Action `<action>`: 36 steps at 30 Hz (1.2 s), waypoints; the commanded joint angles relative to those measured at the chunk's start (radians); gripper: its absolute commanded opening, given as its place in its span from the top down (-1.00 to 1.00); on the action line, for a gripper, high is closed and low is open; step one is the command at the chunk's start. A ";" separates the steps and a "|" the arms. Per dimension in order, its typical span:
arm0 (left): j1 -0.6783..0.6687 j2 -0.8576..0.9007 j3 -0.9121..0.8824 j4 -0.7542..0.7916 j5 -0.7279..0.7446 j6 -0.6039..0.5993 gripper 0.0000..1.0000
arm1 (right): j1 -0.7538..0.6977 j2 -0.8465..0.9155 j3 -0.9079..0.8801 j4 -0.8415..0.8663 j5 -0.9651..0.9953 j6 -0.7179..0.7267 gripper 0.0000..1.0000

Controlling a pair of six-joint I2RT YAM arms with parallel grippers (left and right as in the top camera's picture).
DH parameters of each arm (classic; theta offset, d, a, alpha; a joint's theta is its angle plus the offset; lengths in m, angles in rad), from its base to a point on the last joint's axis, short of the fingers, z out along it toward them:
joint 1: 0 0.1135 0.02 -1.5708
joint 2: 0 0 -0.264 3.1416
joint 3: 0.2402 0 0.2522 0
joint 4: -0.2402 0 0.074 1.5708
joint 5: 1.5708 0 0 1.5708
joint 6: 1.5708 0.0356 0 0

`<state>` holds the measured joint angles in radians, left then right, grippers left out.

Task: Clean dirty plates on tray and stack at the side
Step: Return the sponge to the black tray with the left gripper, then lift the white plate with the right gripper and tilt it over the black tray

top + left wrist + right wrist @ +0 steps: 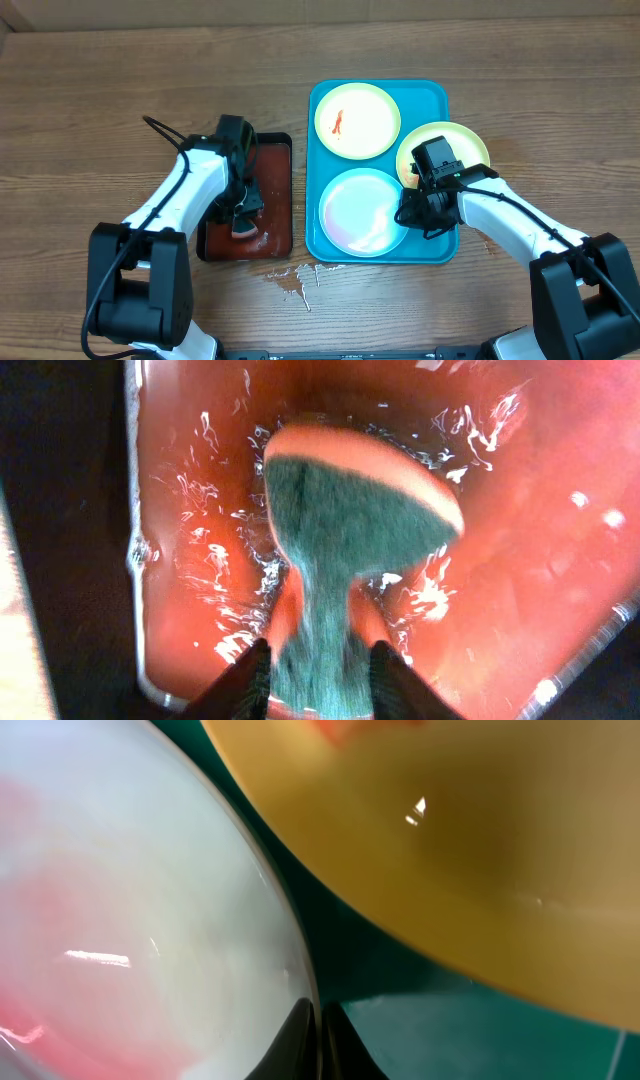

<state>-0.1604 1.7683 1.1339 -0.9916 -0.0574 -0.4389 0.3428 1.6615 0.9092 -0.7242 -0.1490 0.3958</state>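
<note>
The turquoise tray (437, 247) holds a yellow-green plate (357, 120) with a red smear at the back and a pale blue-white plate (362, 212) at the front. A second yellow-green plate (450, 145) rests on the tray's right rim. My right gripper (408, 212) is shut on the right rim of the blue-white plate. In the right wrist view its fingers (318, 1025) pinch that rim; the plate (150, 910) shows a pink tint, with the yellow-green plate (450, 850) and tray (480, 1040) beside it. My left gripper (318, 670) is opening around a green-and-orange sponge (350, 530).
The sponge sits in the wet, black-rimmed dark red tray (275, 180) left of the turquoise tray; its floor (540, 540) shows water. Spilled water (295, 275) lies on the wood tabletop (100, 100) in front of both trays.
</note>
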 commanded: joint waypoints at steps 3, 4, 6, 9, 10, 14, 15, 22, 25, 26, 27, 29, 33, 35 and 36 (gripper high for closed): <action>0.040 -0.025 0.177 -0.124 0.079 0.029 0.16 | 0.018 -0.045 0.145 -0.140 0.065 -0.008 0.92; 0.048 -0.034 0.205 -0.146 0.085 0.030 0.14 | 0.027 -0.050 0.175 -0.170 0.089 -0.011 0.92; 0.069 -0.063 0.273 -0.194 0.104 0.037 0.09 | 0.056 -0.056 0.255 -0.235 0.142 -0.032 0.92; 0.108 -0.113 0.369 -0.247 0.152 0.049 -0.17 | 0.115 -0.056 0.372 -0.298 0.192 -0.091 0.92; 0.126 -0.134 0.404 -0.265 0.175 0.051 -0.25 | 0.136 -0.056 0.403 -0.307 0.208 -0.102 0.92; 0.198 -0.210 0.524 -0.312 0.275 0.051 -0.91 | 0.241 -0.056 0.492 -0.268 0.254 -0.147 0.92; 0.216 -0.230 0.550 -0.320 0.304 0.051 -0.99 | 0.269 -0.056 0.496 -0.227 0.253 -0.146 0.93; 0.267 -0.355 0.612 -0.367 0.346 0.051 -1.00 | 0.418 -0.004 0.496 0.010 0.299 -0.134 0.92; 0.267 -0.394 0.612 -0.401 0.336 0.059 -1.00 | 0.478 0.056 0.496 0.059 0.391 -0.121 0.92; 0.267 -0.399 0.612 -0.407 0.333 0.060 -0.99 | 0.496 0.077 0.496 0.065 0.425 -0.103 0.92; 0.267 -0.404 0.612 -0.415 0.324 0.059 -1.00 | 0.512 0.099 0.496 0.070 0.459 -0.092 0.92; 0.267 -0.404 0.612 -0.428 0.297 0.059 -1.00 | 0.542 0.137 0.496 0.074 0.537 -0.076 0.92; 0.267 -0.397 0.606 -0.452 0.239 0.059 -1.00 | 0.587 0.145 0.499 0.073 0.627 -0.075 0.93; 0.267 -0.395 0.606 -0.452 0.214 0.059 -1.00 | 0.609 0.135 0.507 0.071 0.674 -0.073 0.92; 0.267 -0.394 0.606 -0.451 0.202 0.059 -1.00 | 0.618 0.130 0.512 0.068 0.698 -0.074 0.93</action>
<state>0.1028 1.3781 1.7306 -1.4437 0.2100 -0.3912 0.9325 1.8332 1.3838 -0.6586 0.4023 0.3046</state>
